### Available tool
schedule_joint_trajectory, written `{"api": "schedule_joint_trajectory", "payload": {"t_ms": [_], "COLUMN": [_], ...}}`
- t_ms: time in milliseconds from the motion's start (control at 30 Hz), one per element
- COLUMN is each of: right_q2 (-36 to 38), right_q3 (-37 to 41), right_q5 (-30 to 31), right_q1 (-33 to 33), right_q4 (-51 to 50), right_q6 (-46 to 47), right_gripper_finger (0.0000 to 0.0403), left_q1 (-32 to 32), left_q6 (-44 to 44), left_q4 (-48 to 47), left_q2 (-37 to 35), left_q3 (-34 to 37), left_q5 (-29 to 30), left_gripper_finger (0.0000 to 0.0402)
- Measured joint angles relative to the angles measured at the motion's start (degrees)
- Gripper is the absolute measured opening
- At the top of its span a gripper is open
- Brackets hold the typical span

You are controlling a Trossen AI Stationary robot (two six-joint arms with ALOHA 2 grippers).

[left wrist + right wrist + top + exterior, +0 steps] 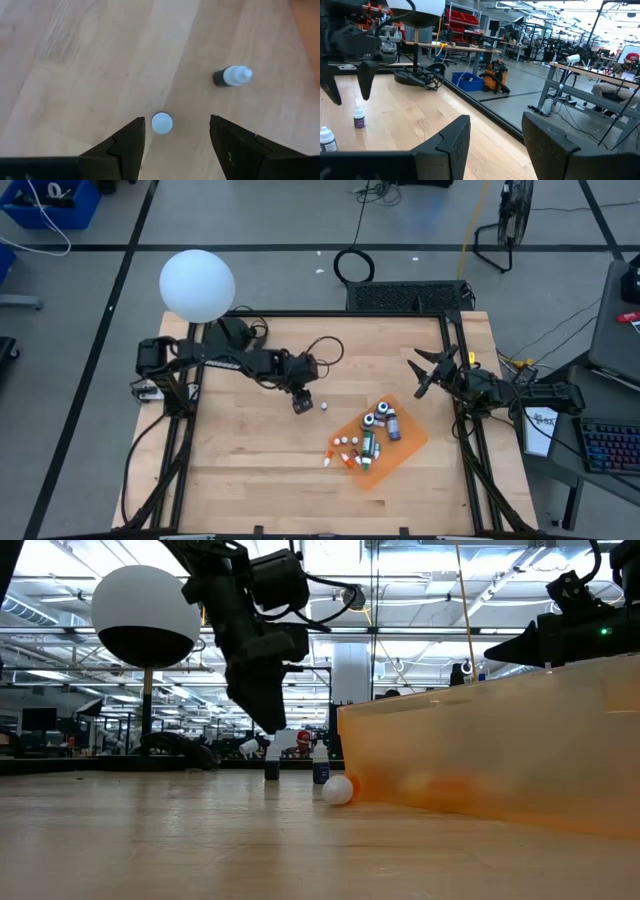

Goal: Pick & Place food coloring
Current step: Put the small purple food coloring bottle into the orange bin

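left tool [175, 137] hovers with fingers spread wide, a pale-capped bottle [161, 123] upright between them, untouched.

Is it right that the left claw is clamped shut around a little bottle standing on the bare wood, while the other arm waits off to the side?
Not quite: the left gripper is open, not clamped. In the left wrist view its fingers stand apart on either side of the upright bottle, touching nothing. The bottle does stand on bare wood, and the right gripper does wait at the side, raised and open.
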State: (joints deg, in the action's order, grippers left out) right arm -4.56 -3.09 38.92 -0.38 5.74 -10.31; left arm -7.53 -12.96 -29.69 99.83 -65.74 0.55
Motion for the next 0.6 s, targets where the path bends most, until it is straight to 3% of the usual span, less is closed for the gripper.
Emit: {"api": "schedule_joint_trajectory", "payload": {"t_ms": [600], "right_q2": [-0.02], "right_q3": [0.02], "right_q5": [0.01], "right_q1": [-0.02], "right_q4": [-0.01], "right_q6": [0.00], "right_gripper_finger": [0.0167], "left_q1": [1.64], "left_q6": [2.33], "left_q4": [1.62], "left_q2": [5.60], "left_q3": [-0.08], "left_q5": [5.97], "left_gripper_finger": [0.0193]}}
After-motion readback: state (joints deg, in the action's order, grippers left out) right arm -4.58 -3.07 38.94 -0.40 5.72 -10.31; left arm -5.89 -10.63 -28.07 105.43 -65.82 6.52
